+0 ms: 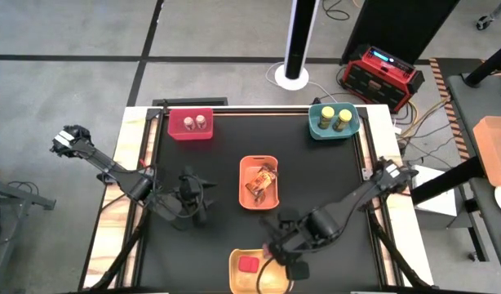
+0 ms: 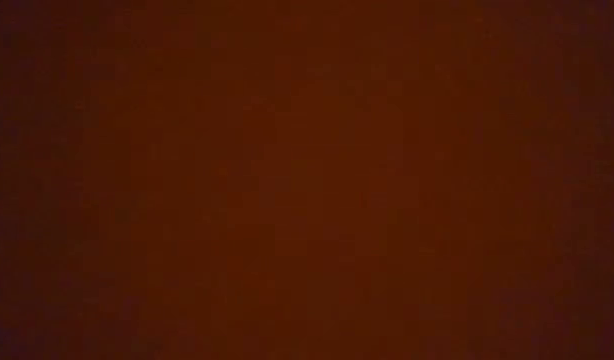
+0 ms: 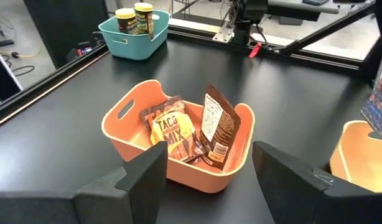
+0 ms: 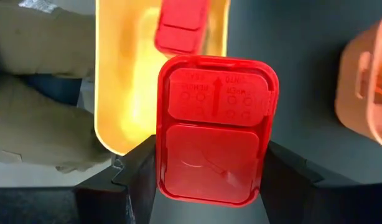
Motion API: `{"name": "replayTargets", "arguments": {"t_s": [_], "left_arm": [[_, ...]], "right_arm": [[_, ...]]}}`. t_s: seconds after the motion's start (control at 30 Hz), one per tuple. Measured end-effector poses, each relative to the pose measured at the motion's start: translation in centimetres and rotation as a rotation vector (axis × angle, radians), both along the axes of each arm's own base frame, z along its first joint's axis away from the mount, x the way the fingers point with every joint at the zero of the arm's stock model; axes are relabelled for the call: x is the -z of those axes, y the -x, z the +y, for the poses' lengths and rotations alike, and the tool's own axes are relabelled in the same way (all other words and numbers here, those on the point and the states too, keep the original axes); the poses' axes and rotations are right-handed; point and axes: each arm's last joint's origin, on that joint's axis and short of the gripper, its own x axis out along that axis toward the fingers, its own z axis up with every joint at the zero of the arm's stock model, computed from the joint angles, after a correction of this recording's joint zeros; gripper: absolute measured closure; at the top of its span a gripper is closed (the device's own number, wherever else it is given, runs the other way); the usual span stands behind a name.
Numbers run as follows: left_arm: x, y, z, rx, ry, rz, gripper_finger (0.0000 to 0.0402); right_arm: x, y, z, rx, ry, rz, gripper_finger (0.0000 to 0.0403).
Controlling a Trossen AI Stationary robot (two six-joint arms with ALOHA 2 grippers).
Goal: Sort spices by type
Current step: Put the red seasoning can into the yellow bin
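The right gripper [image 4: 209,177] is clamped on a red box [image 4: 211,127] just above the yellow bin [image 4: 125,74], where another red box [image 4: 181,25] lies. The left gripper [image 3: 206,171] stands apart, facing packets [image 3: 169,130] reading "TACO MIX".

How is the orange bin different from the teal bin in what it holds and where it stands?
The orange bin holds two flat printed packets leaning in it; the teal bin holds two upright yellow-lidded jars. The orange bin stands near the table's middle; the teal bin stands at the far right corner. Both are small handled plastic bins, each holding one type of spice.
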Motion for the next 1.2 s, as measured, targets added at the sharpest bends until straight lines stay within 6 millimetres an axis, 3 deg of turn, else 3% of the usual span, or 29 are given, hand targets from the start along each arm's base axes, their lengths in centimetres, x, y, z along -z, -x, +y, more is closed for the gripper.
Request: {"name": "replayTargets", "arguments": {"t_s": [0.47, 1.2], "left_arm": [[0.1, 0.0, -0.1, 0.050, 0.020, 0.023, 0.0182], [0.2, 0.0, -0.1, 0.056, 0.002, 0.034, 0.0182]], "right_arm": [[2.2, -1.1, 3.7, -0.048, -0.009, 0.035, 0.0189], [5.5, -1.8, 4.7, -0.043, 0.041, 0.131, 0.0189]]}}
